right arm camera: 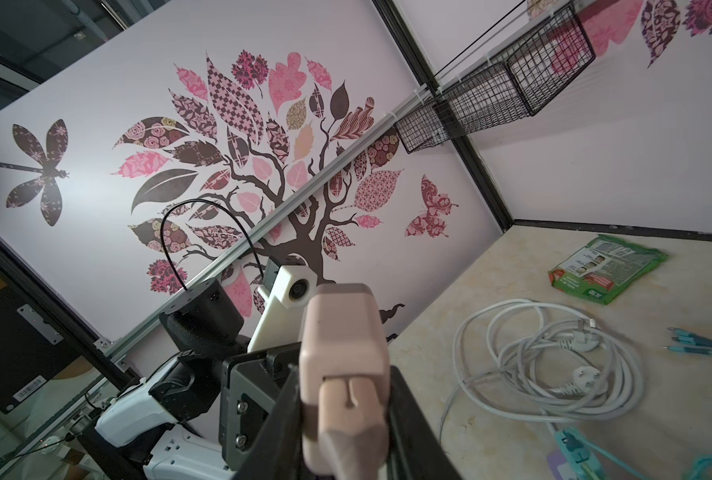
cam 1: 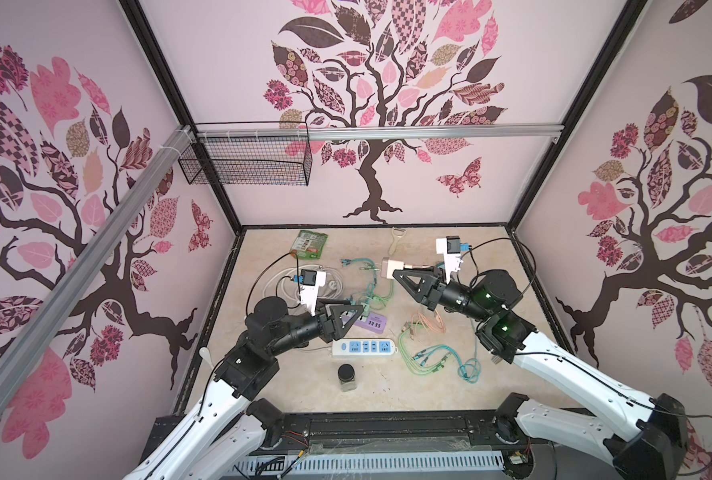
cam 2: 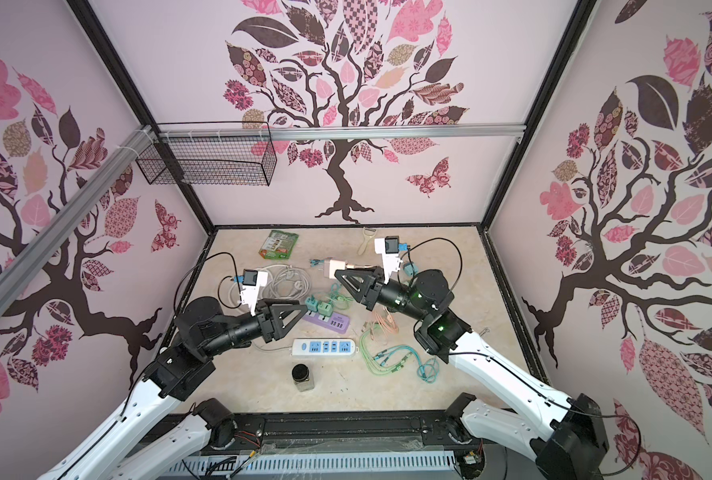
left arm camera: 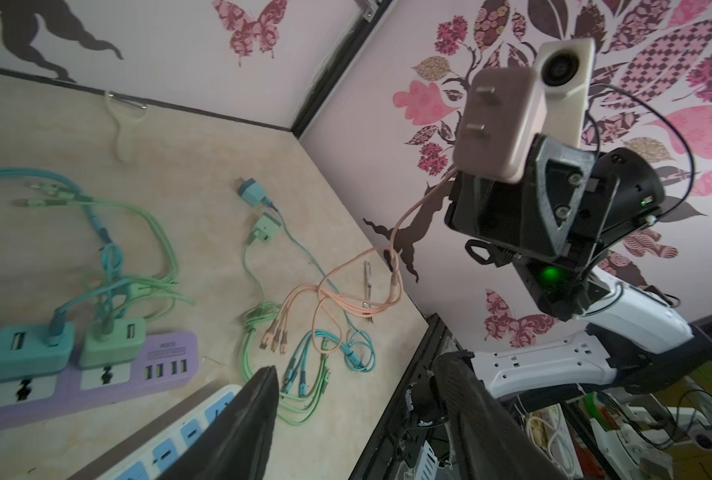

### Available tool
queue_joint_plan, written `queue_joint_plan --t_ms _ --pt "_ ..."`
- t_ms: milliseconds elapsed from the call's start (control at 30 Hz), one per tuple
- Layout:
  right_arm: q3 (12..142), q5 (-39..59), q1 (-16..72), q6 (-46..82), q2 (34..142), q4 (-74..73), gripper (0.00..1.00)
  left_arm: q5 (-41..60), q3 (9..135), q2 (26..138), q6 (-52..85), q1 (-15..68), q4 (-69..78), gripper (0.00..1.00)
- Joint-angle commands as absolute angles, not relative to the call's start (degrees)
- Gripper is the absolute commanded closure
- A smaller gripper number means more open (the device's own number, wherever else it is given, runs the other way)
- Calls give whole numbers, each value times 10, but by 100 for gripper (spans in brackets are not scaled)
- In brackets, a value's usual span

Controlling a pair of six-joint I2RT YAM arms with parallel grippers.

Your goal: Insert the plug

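My right gripper clamps the pink charger plug aloft, apart from the purple power strip; my left gripper stands open. The trailing pink cable could tug the prongs askew.

The left arm and right arm wear white shells dotted with small black holes near the base, then black cylindrical joints. The left claw and right claw are black, with triangular open-frame fingers. White camera blocks with blue connectors trail thin black cables; green lights glow on the right arm.
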State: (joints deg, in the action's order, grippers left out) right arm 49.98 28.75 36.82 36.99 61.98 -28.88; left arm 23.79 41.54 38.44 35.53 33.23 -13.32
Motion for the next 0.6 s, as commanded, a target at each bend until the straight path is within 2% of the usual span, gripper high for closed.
queue_joint_plan --t_ms 0,333,567 --pt "576 329 350 332 680 -243 89 163 416 356 346 326 -233 33" --pt "823 389 317 297 926 -178 89 122 413 321 373 308 -317 33" --pt "1058 432 319 297 1134 -85 94 100 415 284 386 304 -356 33"
